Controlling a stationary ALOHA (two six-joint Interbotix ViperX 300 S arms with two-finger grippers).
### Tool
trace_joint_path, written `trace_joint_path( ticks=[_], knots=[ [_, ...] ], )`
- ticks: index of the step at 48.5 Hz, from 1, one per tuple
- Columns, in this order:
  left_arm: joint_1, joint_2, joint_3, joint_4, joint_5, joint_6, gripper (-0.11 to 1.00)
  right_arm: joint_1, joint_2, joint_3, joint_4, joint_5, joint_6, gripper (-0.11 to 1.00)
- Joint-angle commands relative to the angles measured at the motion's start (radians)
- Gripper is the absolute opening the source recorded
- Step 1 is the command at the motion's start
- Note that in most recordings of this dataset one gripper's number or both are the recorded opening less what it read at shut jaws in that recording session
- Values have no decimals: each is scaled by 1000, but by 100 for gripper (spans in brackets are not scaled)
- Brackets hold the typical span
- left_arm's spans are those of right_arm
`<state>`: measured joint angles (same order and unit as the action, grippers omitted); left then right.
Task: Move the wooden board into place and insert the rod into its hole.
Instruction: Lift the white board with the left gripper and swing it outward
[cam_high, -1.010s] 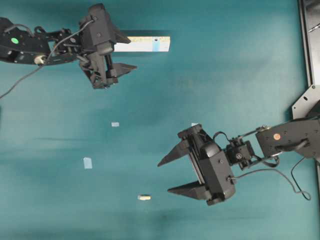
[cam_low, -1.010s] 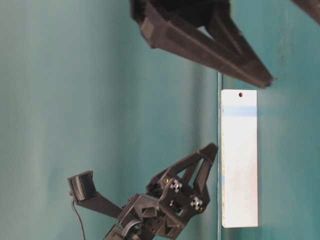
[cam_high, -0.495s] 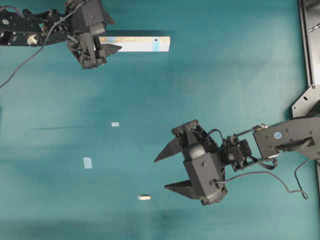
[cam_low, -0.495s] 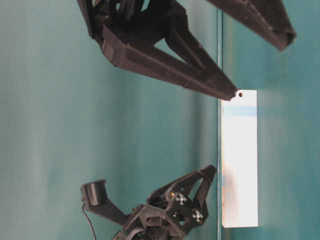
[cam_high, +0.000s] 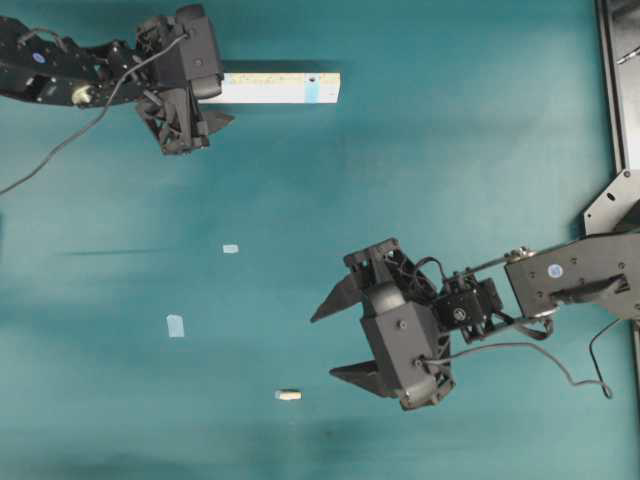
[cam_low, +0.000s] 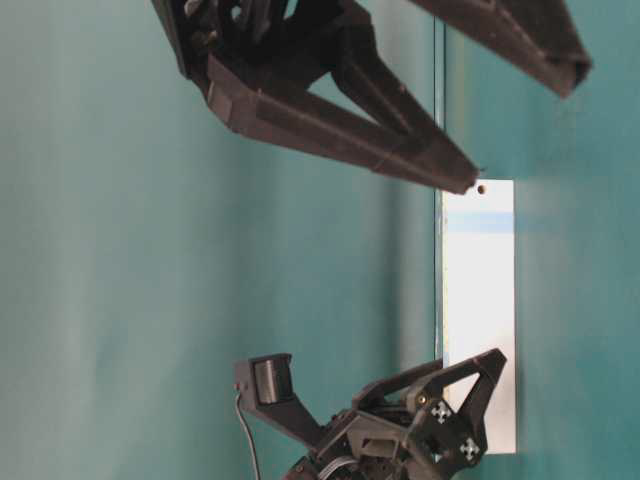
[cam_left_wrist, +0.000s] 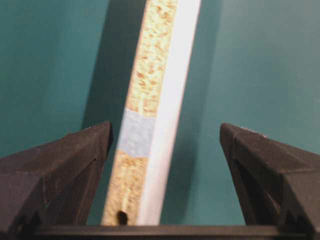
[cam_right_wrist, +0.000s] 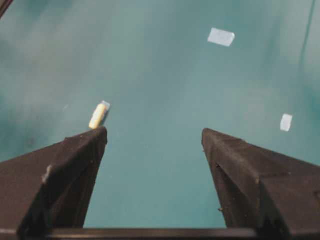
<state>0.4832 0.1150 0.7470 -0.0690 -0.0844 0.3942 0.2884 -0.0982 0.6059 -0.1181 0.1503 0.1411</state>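
Observation:
The wooden board (cam_high: 285, 90) lies at the back of the teal table, with a blue patch (cam_high: 318, 92) and the dark hole (cam_high: 312, 77) near its right end. My left gripper (cam_high: 220, 93) is open and straddles the board's left end. In the left wrist view the board (cam_left_wrist: 170, 100) runs between the wide jaws, nearer the left finger (cam_left_wrist: 75, 165), and touches neither. A hole (cam_left_wrist: 121, 217) shows in its chipboard edge. The rod (cam_high: 288, 395) lies near the front. My right gripper (cam_high: 323, 346) hovers open just right of it, and the rod (cam_right_wrist: 98, 115) sits beyond its left fingertip.
Two flat light-blue tape squares (cam_high: 231, 248) (cam_high: 176, 325) lie on the table between the board and the rod. A metal frame (cam_high: 620, 80) runs along the right edge. From table level, the right gripper (cam_low: 520, 135) looms close to the camera.
The left gripper has swung to the board's left end and lowered around it. The right gripper has shifted slightly left and turned toward the rod. Both stayed open.

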Motion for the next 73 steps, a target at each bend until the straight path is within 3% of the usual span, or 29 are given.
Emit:
trace_joint_path(
  ticks=[1, 16, 41, 46, 55, 73],
  knots=[
    [18, -2, -15, 2, -37, 6, 88, 3, -25, -28, -2, -5, 25, 86],
    [48, 29, -17, 2, -72, 6, 88, 3, -25, -32, -2, -2, 49, 86],
    [-14, 101, -63, 2, -106, -12, 91, 3, -25, -28, -6, 29, 49, 86],
    [-18, 98, -54, 2, -95, -14, 75, 3, -26, -32, -9, 37, 49, 86],
    [-17, 91, -34, 2, -97, -14, 24, 3, -25, -35, -9, 37, 49, 86],
    [-20, 58, -60, 0, -86, -28, 24, 3, -28, -38, -9, 37, 49, 86]
  ],
)
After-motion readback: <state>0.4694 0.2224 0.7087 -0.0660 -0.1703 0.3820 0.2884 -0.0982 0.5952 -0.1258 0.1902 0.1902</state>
